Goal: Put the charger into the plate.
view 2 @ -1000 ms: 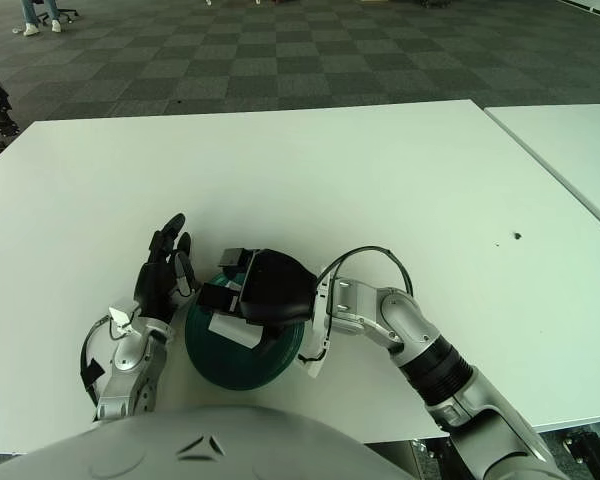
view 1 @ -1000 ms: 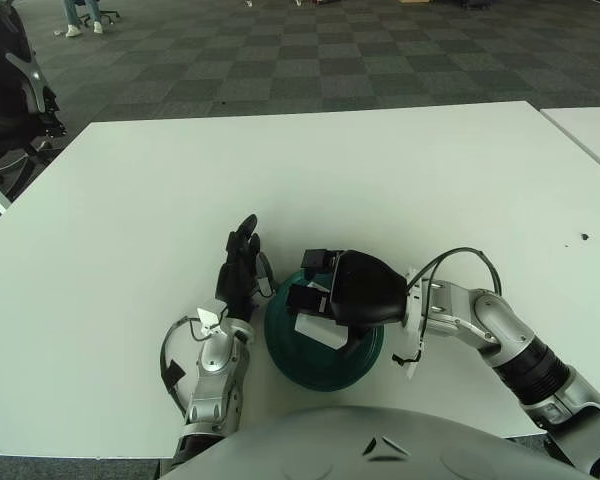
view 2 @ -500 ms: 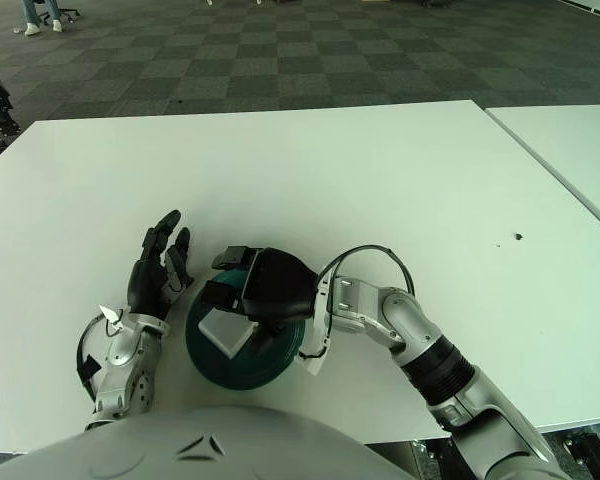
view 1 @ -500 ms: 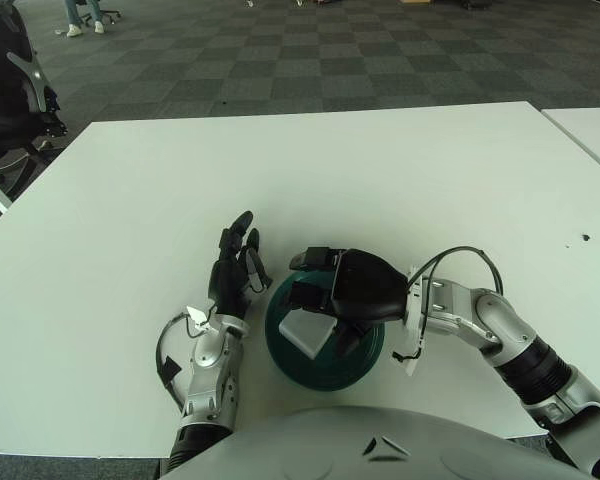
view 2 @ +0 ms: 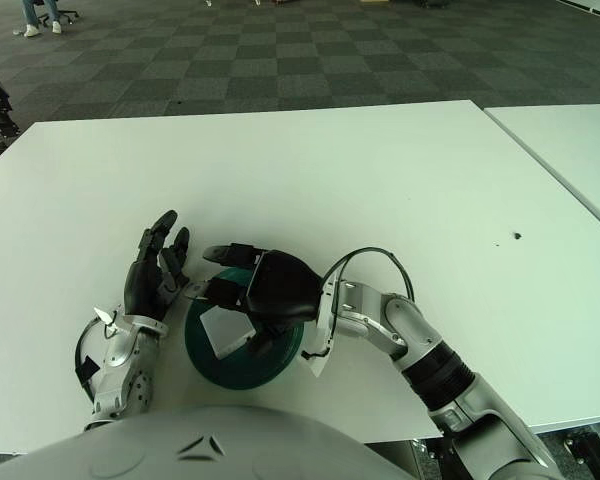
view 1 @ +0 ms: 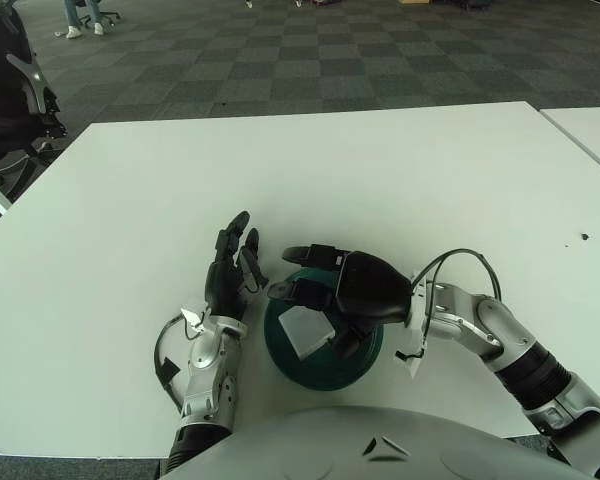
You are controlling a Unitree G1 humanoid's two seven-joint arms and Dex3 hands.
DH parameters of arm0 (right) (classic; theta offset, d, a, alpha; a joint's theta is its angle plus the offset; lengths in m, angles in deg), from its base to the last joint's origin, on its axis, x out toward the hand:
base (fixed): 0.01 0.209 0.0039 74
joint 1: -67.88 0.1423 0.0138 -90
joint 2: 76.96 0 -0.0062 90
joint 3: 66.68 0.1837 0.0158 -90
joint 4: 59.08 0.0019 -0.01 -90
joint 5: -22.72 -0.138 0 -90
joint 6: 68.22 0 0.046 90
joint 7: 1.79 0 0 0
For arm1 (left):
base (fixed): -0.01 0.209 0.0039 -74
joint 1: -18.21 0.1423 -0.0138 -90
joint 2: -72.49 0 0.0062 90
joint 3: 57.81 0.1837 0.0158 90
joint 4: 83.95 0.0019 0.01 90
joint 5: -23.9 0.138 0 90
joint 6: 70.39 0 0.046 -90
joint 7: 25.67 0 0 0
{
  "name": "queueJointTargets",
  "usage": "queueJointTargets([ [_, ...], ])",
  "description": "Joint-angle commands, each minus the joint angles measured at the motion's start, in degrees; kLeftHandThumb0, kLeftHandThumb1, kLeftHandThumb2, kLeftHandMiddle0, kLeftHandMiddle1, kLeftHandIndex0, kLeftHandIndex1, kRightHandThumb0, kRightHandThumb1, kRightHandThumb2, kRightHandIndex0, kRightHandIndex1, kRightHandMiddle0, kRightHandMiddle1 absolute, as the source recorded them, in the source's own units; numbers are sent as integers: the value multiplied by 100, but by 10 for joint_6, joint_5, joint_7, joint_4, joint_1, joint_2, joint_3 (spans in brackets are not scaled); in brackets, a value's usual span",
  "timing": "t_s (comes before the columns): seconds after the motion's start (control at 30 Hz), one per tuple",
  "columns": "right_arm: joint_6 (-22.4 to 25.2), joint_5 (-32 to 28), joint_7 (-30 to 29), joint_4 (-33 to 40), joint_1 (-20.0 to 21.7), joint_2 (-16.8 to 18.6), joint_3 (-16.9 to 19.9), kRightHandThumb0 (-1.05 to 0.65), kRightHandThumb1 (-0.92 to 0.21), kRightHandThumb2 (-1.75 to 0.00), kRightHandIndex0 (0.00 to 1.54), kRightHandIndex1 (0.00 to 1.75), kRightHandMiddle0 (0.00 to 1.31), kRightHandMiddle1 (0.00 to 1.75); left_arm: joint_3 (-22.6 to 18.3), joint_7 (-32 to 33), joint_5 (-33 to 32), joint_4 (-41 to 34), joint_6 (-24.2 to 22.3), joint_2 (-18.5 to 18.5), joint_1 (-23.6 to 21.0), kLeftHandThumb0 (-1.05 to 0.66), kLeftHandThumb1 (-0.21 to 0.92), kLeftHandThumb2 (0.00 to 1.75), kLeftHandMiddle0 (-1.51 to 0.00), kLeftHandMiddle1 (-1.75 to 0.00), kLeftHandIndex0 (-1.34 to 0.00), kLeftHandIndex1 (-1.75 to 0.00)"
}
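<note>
Close to the counter's near edge sits the plate [view 1: 280, 345], a round, dark green dish with a smooth raised rim, and the charger [view 1: 305, 331], a small pale block with flat faces and squared corners, lies inside it on the left part of the bowl. The right robot hand [view 1: 320, 290] hovers just above, its black, hard-shelled fingers spread and gripping nothing, two of them reaching out over the plate's far rim and one hanging down beside the charger. The left robot hand [view 1: 230, 275] stands just left of the plate, fingers relaxed and level, holding nothing. By the look of it the placing itself is done and only the retreat remains. The risk is that the low finger catches the charger or the rim as the right robot hand lifts off, which could flip the light block out or drag the plate toward the near edge; the slick counter [view 1: 380, 170] would give the plate little hold. Farther out the white, matt counter runs on to its far edge.
</note>
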Motion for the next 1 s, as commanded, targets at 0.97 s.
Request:
queueJointTargets([
  [0.97, 274, -465, 104, -20, -131, 131, 129, -97, -92, -90, 15, 2, 0, 23, 15, 28, 93, -29, 21, 5, 88, -98, 92, 104, -30, -4, 0, -77],
])
